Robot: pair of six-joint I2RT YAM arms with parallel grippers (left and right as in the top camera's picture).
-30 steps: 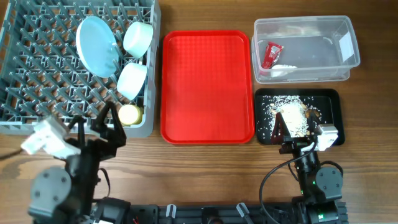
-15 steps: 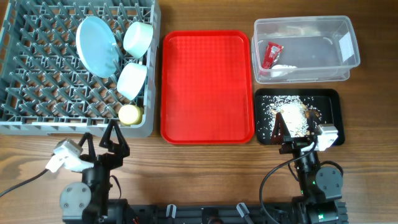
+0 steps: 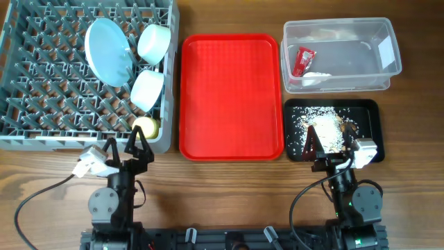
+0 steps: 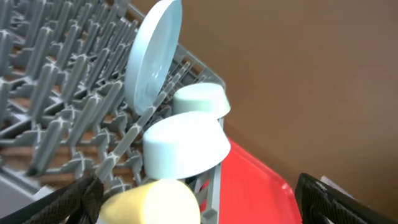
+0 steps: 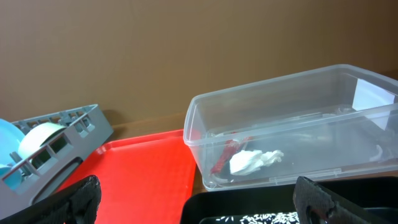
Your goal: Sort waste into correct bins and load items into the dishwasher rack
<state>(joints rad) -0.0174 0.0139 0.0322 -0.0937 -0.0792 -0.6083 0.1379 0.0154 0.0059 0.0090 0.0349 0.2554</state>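
Note:
The grey dishwasher rack (image 3: pixel 41 76) holds the pale blue plate (image 3: pixel 107 50), two pale bowls (image 3: pixel 153 43) (image 3: pixel 147 90) and the yellow cup (image 3: pixel 144 127) at its front right corner. In the left wrist view the cup (image 4: pixel 155 200) lies just ahead of my open, empty left gripper (image 3: pixel 130 147), below a bowl (image 4: pixel 183 149) and the plate (image 4: pixel 152 56). The clear tub (image 3: pixel 378 66) holds the red wrapper (image 3: pixel 303 60) and white scrap (image 3: pixel 316 78). The black tray (image 3: pixel 371 118) holds crumbs (image 3: pixel 316 118). My right gripper (image 3: pixel 331 144) is open, empty, over the tray's front edge. Fork and spoon are not visible.
The flat red serving tray (image 3: pixel 231 97) lies bare between the rack and the two bins. It also shows in the right wrist view (image 5: pixel 143 171) left of the clear tub (image 5: pixel 298 118). Bare wooden table runs along the front edge.
My left arm has moved down and slightly right at the rack's front, gripper staying open; the yellow cup stays in the rack. The right arm has not moved.

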